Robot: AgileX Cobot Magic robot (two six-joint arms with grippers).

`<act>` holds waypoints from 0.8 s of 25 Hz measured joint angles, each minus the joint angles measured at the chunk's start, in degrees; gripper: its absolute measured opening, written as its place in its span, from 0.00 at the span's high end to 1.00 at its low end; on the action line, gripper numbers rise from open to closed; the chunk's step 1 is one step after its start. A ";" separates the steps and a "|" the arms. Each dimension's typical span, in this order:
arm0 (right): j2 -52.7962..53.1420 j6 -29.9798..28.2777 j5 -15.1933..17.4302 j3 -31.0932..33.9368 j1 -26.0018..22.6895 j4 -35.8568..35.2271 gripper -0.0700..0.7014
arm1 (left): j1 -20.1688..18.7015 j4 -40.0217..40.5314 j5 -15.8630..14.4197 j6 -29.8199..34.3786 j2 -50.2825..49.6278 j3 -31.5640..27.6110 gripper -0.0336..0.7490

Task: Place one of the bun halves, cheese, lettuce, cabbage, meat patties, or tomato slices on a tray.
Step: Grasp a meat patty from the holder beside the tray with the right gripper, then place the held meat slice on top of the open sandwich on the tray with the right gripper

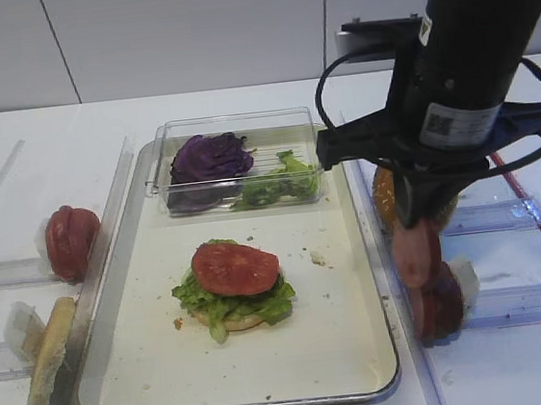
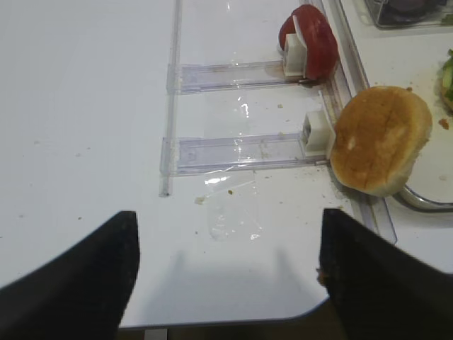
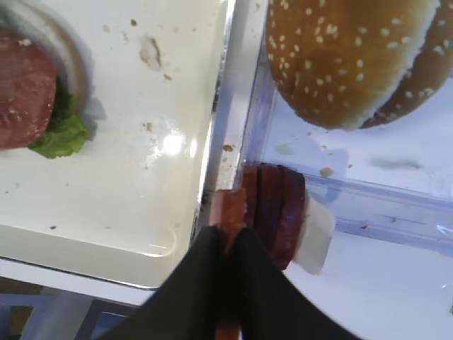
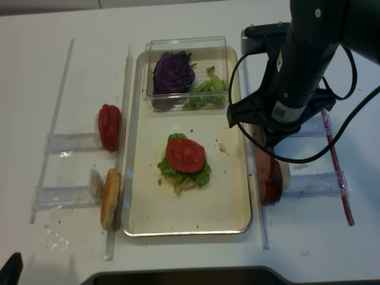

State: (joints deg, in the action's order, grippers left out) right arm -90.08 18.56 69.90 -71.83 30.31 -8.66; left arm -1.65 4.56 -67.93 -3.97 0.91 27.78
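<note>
**White table, right arm pinching a patty**

White table [image 1: 241,104] w/ clear rails. Tray [image 1: 355,363] mid: bun, lettuce [image 1: 231,305], tomato slice [image 1: 236,267] stacked; clear box [image 1: 234,129] w/ cabbage [image 1: 210,158] at back. Right gripper [image 3: 228,237] pressed onto a meat patty [image 3: 230,205], just right of tray rim, beside remaining patties [image 3: 279,212]; sesame bun [image 3: 340,57] behind. Left gripper [image 2: 226,262] spread, holding nothing, near bun half [image 2: 379,138].

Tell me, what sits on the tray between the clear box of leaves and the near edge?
A half-built burger: a tomato slice on lettuce over a bun half. Around it the tray floor shows only crumbs. The exterior high view shows this best.
</note>
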 joint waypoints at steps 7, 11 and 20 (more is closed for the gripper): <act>2.04 -6.28 -2.66 0.00 0.00 -3.36 0.80 | 0.00 0.00 0.00 0.00 0.00 0.00 0.33; 2.04 -10.00 -8.05 0.00 0.00 -9.07 0.80 | 0.00 0.00 0.00 0.00 0.00 0.00 0.33; 0.29 -18.56 -14.64 0.00 0.00 -20.69 0.81 | 0.00 0.00 0.00 0.00 0.00 0.00 0.33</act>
State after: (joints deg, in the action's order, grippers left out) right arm -89.79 0.00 55.26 -71.83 30.31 -29.35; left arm -1.65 4.56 -67.93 -3.97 0.91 27.78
